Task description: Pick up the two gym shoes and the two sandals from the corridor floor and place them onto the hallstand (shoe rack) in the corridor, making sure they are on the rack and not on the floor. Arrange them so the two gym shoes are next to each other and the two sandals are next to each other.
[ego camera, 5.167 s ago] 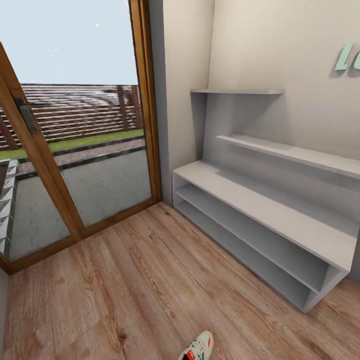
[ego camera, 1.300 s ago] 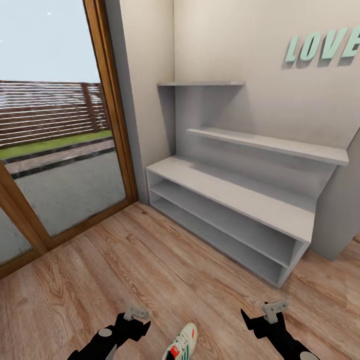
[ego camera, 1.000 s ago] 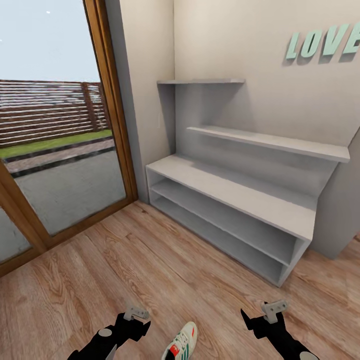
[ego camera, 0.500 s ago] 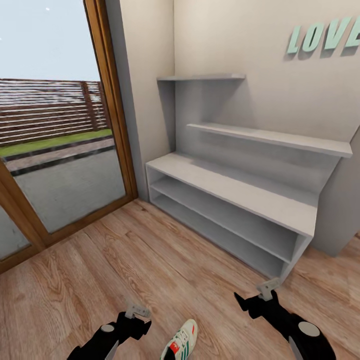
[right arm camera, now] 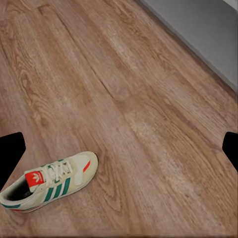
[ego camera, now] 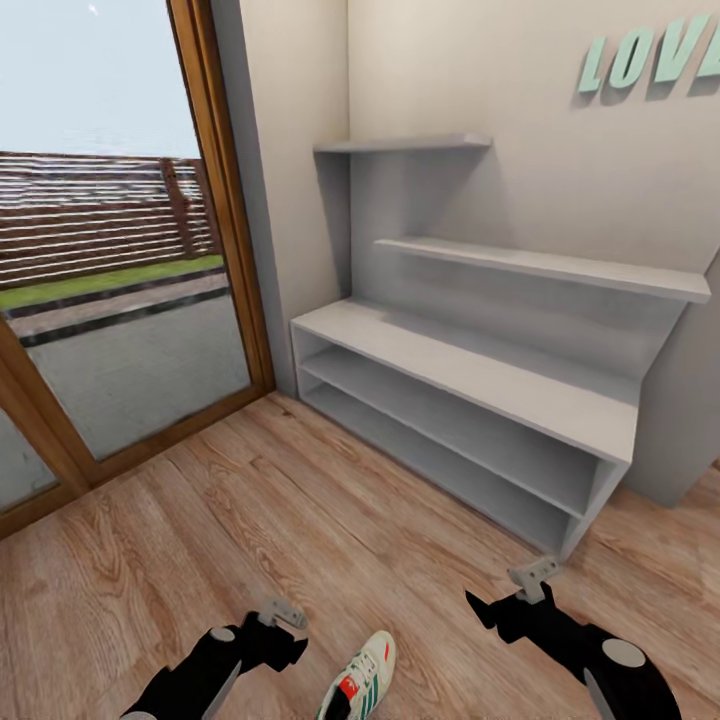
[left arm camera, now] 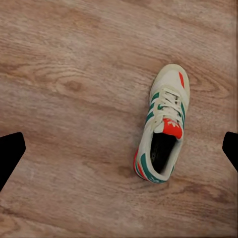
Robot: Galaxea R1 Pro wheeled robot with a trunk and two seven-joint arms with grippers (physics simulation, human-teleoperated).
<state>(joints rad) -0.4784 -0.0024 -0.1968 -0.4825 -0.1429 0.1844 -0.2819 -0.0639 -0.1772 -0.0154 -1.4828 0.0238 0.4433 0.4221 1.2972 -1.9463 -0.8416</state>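
Right arm has come forward and inward since a second ago; head camera tilted slightly too. Corridor floor point(ego camera: 300, 520) spans the view, hallstand point(ego camera: 470, 380) against the wall, shelves bare. One gym shoe point(ego camera: 362, 678) lies on the floor between the grippers. Left gripper point(ego camera: 283, 628) and right gripper point(ego camera: 505, 598) hover wide apart-fingered, holding nothing.
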